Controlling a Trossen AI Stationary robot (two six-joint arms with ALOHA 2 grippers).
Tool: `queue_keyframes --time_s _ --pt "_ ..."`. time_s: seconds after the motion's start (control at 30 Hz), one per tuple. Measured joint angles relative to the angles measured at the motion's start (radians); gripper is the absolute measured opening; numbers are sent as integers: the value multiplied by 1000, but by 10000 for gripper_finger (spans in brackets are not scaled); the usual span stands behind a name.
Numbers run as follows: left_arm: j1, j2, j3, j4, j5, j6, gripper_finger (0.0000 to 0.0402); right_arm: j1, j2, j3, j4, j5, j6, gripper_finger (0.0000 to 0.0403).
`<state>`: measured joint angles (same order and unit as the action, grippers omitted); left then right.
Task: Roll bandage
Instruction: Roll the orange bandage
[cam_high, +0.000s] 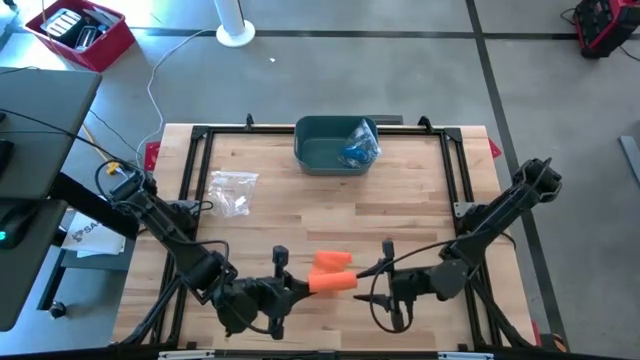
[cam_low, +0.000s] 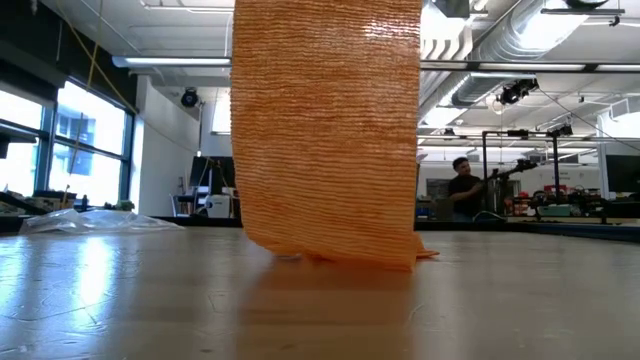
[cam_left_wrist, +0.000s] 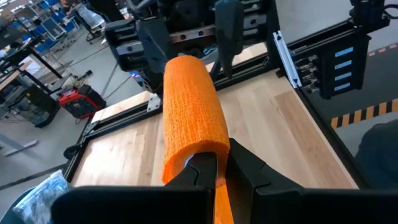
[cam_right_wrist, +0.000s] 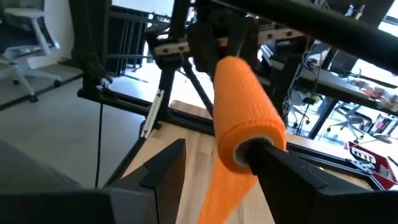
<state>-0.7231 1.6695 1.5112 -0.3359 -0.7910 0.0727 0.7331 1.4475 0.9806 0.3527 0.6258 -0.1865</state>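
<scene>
I see a pale wood bench (cam_high: 300, 230): teal bin (cam_high: 325, 150) at far edge, clear plastic bag (cam_high: 232, 192) left, orange bandage's (cam_high: 330, 263) loose tail touching near-centre.

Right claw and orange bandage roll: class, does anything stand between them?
Nothing visible does. The right claw is open at one end of the orange bandage roll, one finger at the roll's core. The left claw is shut on the opposite end. Loose bandage hangs down to the table.

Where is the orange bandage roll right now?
High view: the orange bandage roll sits near the table's front edge, centre, between the shut left pincer and the open right pincer.
</scene>
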Motion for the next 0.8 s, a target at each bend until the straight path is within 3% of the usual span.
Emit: queue_keyframes --time_s 0.23,0.33,0.47,0.57,0.67,0.8 --pt "0 18 0 24 -6 16 11 -35 0 0 10 -54 74 172" --pt "0 18 0 25 -18 -3 20 -46 0 0 10 -49 103 135" --pt "5 19 0 44 -49 -73 46 -51 0 0 11 -29 41 58" --pt "19 19 0 65 -67 -157 73 -48 3 0 -7 -56 -97 13" --pt "39 17 -3 97 -43 -301 96 -47 11 0 -57 -47 -316 24" --pt "60 13 -3 114 10 -404 108 -25 25 0 -82 60 -519 37"
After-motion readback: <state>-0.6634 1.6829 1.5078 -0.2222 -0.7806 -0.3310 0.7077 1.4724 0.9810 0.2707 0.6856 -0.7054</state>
